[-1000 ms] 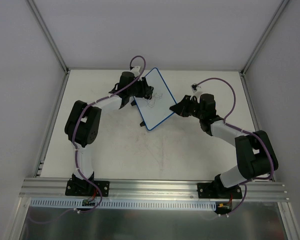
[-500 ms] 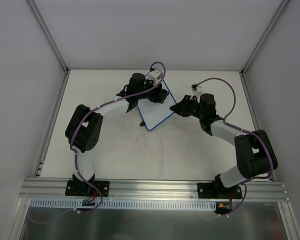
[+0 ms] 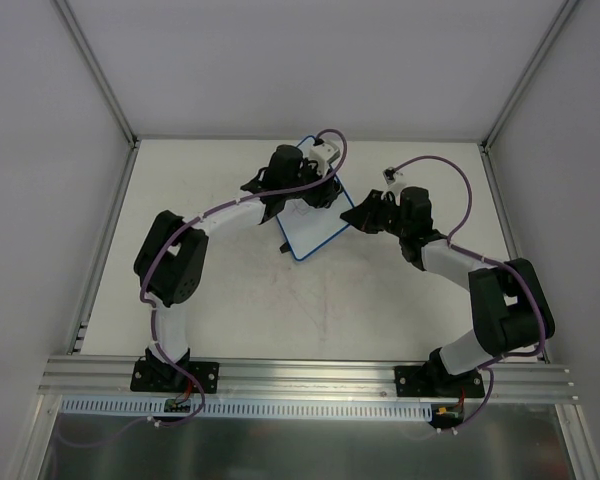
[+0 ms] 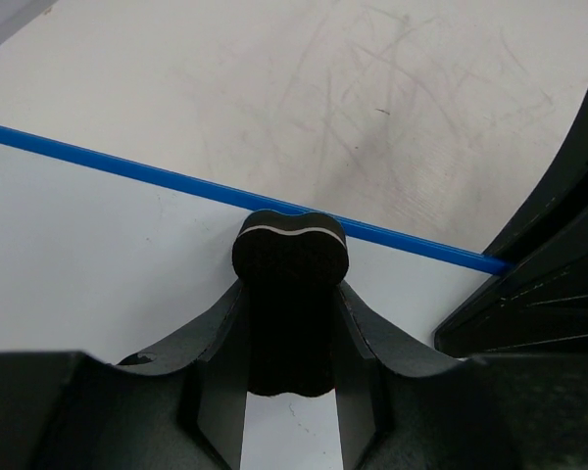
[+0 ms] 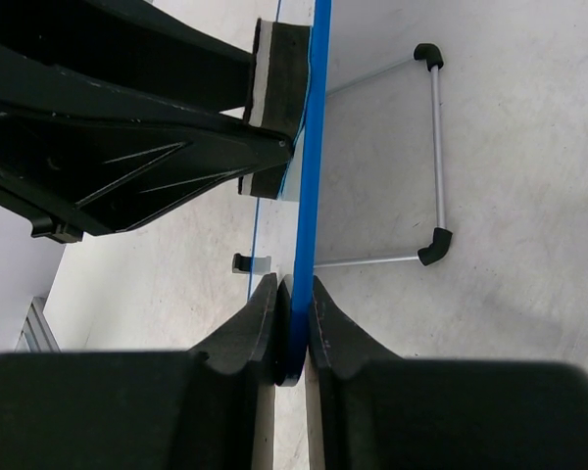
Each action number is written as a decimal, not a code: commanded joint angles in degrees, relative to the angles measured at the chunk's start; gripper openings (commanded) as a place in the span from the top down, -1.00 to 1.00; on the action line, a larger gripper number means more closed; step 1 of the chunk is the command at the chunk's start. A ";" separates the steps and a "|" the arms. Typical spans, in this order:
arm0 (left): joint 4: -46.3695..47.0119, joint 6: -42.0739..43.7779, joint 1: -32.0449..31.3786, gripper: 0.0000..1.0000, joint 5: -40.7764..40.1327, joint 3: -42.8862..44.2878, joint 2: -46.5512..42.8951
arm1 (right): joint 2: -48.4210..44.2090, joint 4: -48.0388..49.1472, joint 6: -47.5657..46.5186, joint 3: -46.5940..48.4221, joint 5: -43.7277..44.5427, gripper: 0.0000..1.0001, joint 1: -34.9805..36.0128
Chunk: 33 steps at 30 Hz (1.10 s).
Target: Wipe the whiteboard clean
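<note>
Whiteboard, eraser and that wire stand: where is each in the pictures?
whiteboard (image 3: 316, 232): top view, bare white face near its lower corner.
eraser (image 4: 289, 253): left wrist view, its rounded black end.
wire stand (image 5: 437, 147): right wrist view, the middle of its metal rod.

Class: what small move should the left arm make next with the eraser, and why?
Probably draw the left tool inward across the white, blue-rimmed whiteboard: its small black eraser block sits at the rim, and the right tool clamps the board's edge.
</note>
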 commanded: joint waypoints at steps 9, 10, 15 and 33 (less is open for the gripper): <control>-5.96 -15.16 4.43 1.00 -9.04 4.78 5.79 | 1.60 -1.49 -6.03 0.28 -7.34 1.00 2.90; -5.96 -18.39 6.36 1.00 -8.96 4.34 5.96 | 1.51 -1.49 -5.86 0.28 -7.34 1.00 2.90; -5.96 -25.80 11.47 1.00 -6.67 1.79 6.75 | 1.42 -1.23 -5.68 0.11 -7.52 1.00 2.81; 0.61 -31.08 14.20 1.00 1.84 -3.75 6.58 | 1.86 -0.09 -4.54 0.11 -8.48 1.00 2.46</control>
